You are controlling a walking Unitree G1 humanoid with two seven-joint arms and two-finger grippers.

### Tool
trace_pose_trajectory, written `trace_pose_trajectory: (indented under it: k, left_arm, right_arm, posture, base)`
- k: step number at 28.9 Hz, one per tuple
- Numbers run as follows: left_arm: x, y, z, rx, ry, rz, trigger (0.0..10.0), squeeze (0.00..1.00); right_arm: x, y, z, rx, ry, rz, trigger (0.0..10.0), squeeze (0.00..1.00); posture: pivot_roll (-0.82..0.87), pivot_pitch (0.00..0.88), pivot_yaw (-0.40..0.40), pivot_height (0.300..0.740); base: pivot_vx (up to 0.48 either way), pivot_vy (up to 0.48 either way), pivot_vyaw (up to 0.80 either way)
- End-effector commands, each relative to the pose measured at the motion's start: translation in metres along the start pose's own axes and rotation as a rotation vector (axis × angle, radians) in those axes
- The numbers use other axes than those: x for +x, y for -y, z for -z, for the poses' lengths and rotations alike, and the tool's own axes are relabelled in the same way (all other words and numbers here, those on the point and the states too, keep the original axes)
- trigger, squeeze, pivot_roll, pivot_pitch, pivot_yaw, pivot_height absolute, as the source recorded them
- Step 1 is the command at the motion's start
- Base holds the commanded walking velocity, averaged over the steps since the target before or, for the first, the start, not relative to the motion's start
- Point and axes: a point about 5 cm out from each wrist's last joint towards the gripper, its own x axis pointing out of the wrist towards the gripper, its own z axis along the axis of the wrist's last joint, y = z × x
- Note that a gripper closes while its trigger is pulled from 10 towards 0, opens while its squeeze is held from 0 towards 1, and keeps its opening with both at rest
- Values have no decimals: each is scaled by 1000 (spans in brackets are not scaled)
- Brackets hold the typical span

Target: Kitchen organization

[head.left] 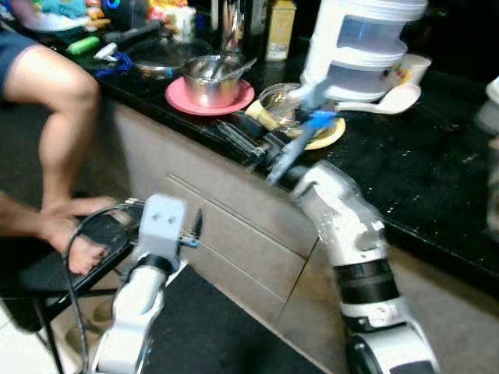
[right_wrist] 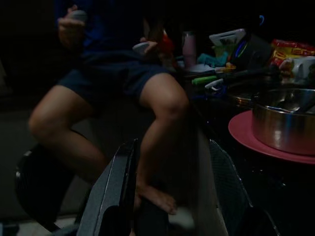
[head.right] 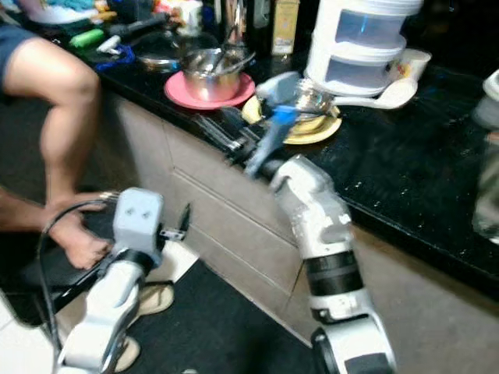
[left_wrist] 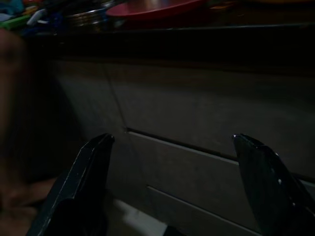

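On the black countertop [head.left: 421, 179] a steel pot [head.left: 209, 79] with utensils in it stands on a pink plate [head.left: 184, 100]. Beside it, a steel bowl [head.left: 279, 101] rests on a yellow plate [head.left: 327, 136]. Behind them are a white stacked container [head.left: 360, 47] and a white ladle [head.left: 394, 100]. My right gripper [head.left: 238, 134] reaches the counter's front edge just below the pink plate, and my right gripper [right_wrist: 172, 196] is open with nothing in it. Low in front of the cabinet drawers [head.left: 234, 234], my left gripper [left_wrist: 172, 187] is open and holds nothing.
A person sits at the left end of the counter, with a bare leg [head.left: 62, 101] hanging down and a foot [head.left: 78, 245] on a black stool [head.left: 47, 280]. Bottles, packets and a lidded pan [head.left: 160, 56] crowd the back of the counter. A dark mat [head.left: 210, 335] covers the floor.
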Motion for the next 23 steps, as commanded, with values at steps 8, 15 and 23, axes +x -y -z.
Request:
trace_pose_trajectory:
  k: [8,15,23]
  left_arm:
    - [-2,4,3,6,-12,15,10000,0]
    - [-3,5,4,7,-13,16,10000,0]
    - [-3,6,3,6,-12,17,10000,0]
  right_arm:
    - [3,7,-5,-144,-48,50,10000,0]
    - [5,17,-7,-234,-93,106,10000,0]
    - [8,22,-12,-487,-184,112,10000,0]
  posture:
    - [91,18,-58,732]
    - [95,11,-63,732]
    - [92,17,-61,732]
  base:
    - [317,0,0]
    - [317,0,0]
    - [315,0,0]
